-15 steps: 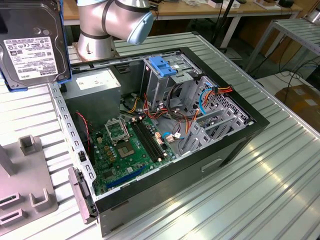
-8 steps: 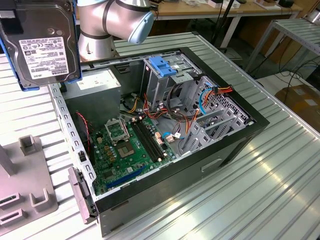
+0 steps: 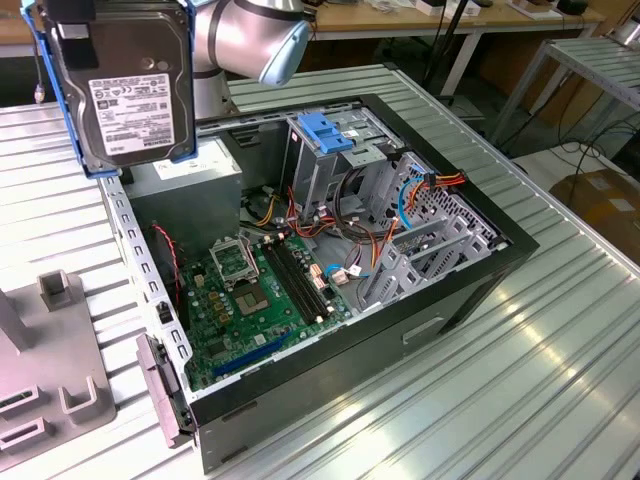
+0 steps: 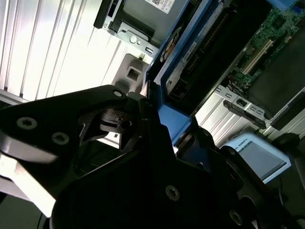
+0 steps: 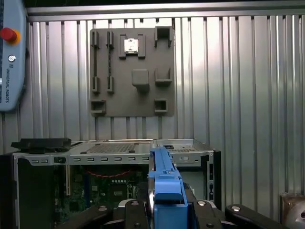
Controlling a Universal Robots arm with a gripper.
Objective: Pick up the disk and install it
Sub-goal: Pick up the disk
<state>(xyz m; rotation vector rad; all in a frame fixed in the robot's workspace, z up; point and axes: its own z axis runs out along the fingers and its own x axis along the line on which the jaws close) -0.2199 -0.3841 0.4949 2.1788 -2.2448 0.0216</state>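
Observation:
The disk [image 3: 125, 90], dark grey with a white label and blue side rails, hangs upright high at the exterior view's left, above the back corner of the open computer case [image 3: 470, 290]. My gripper [image 5: 164, 209] is shut on it, its black fingers clamping the blue rail [image 5: 164, 183] from both sides. In the second wrist view the disk [image 4: 200, 62] extends away from the gripper [image 4: 159, 126], with the case below it. The tall metal cage with a blue tab [image 3: 325, 135] stands inside the case, to the right of the disk in the exterior view.
Inside the case lie a green motherboard [image 3: 260, 290], loose cables [image 3: 400, 200] and a grey power supply box [image 3: 190, 190]. A grey fixture plate [image 5: 131, 71] rests on the ribbed metal table beside the case. A teach pendant [image 5: 12, 52] lies near the table edge.

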